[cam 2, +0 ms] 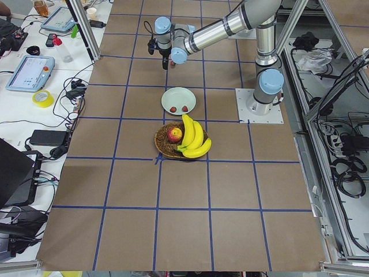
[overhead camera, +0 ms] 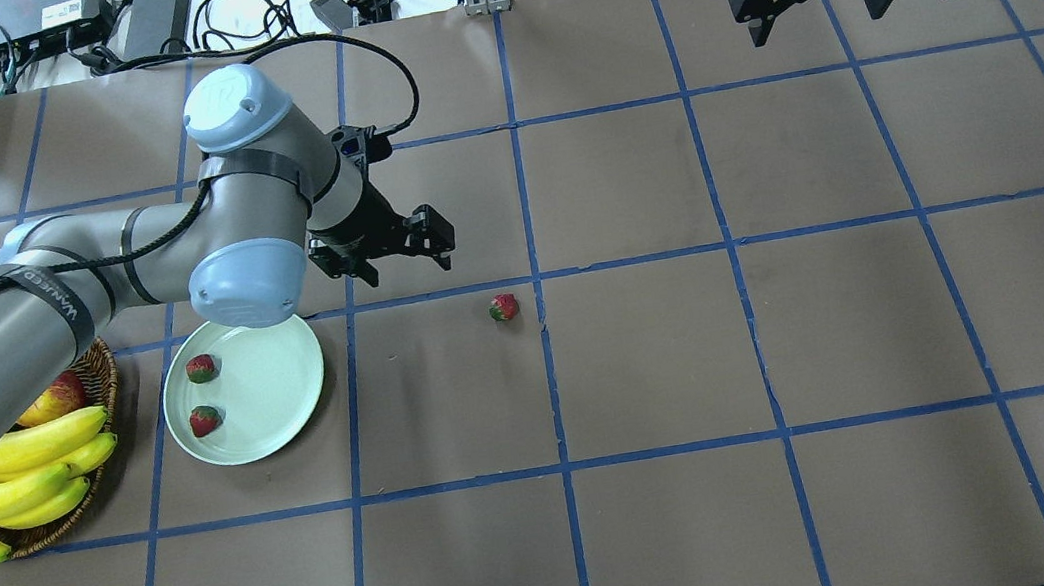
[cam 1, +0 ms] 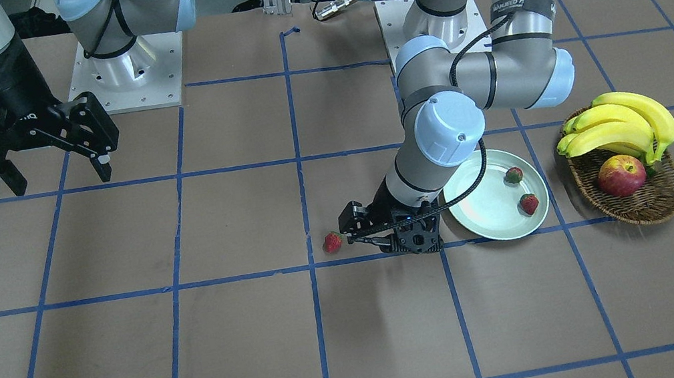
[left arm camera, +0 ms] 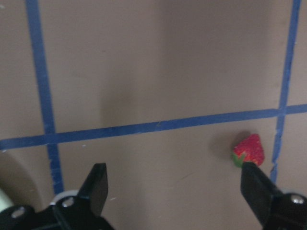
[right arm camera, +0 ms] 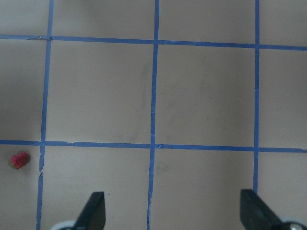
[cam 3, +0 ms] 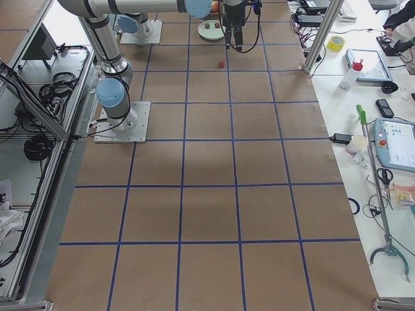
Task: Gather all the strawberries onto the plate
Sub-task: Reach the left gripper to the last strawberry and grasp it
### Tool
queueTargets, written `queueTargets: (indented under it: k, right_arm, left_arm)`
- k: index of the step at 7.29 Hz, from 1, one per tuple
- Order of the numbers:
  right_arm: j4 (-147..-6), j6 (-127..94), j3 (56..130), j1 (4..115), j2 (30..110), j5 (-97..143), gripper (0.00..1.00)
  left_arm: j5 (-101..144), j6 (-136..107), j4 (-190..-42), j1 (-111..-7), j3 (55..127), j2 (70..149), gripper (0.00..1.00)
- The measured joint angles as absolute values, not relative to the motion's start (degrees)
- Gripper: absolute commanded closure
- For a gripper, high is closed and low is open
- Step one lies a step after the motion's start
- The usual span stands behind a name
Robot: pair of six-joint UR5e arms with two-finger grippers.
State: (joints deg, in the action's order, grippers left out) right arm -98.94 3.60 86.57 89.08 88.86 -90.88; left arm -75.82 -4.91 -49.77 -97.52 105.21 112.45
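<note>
1 strawberry (overhead camera: 504, 307) lies alone on the bench, just beside a blue tape line and well apart from the plate (overhead camera: 278, 396). The other 2 strawberries (overhead camera: 201, 368) sit on the plate, on the half nearer the basket (overhead camera: 106, 380).

The left pincer (overhead camera: 408, 268) hangs over the bench between plate and stray berry. It is spread wide and holds nothing. In the wrist view the berry sits off to one side, just by one fingertip (left arm camera: 254, 184), so the fingers do not straddle it yet. The right pincer (overhead camera: 819, 17) is also spread and empty, high up and far off.

Handling, my guess:
- The berry is very light, soft-skinned and easy to bruise or squash.
- Its tapered shape may let it squirt out or roll.
- I would grip it across the widest part of the red body, below the green cap, with a gentle squeeze.

Surroundings:
- I see nothing between pincer and berry.
- The basket, with bananas (overhead camera: 41, 467) and an apple (overhead camera: 64, 396), is just beside the plate.
- The left arm's wrist joint overhangs the plate rim.
- The bare half of the plate looks the safer place to set it down.
</note>
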Motion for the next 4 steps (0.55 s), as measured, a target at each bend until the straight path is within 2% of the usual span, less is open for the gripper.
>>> queueTargets:
  k: [2,3,4]
  right_arm:
    - [-98.9,3.6,86.6,89.1,88.9,-90.9,0.0]
    - [-98.9,3.6,86.6,89.1,88.9,-90.9,0.0]
    - [-98.9,3.5,86.6,89.1,88.9,-90.9,0.0]
  left_arm:
    - [-74.9,-5.5,-44.6,-100.3,105.8,115.8,0.04]
    - [-74.9,-5.7,-43.1,-101.4,105.9,117.0,0.21]
    - [-74.9,-5.8,-42.5,-102.1,105.9,117.7,0.45]
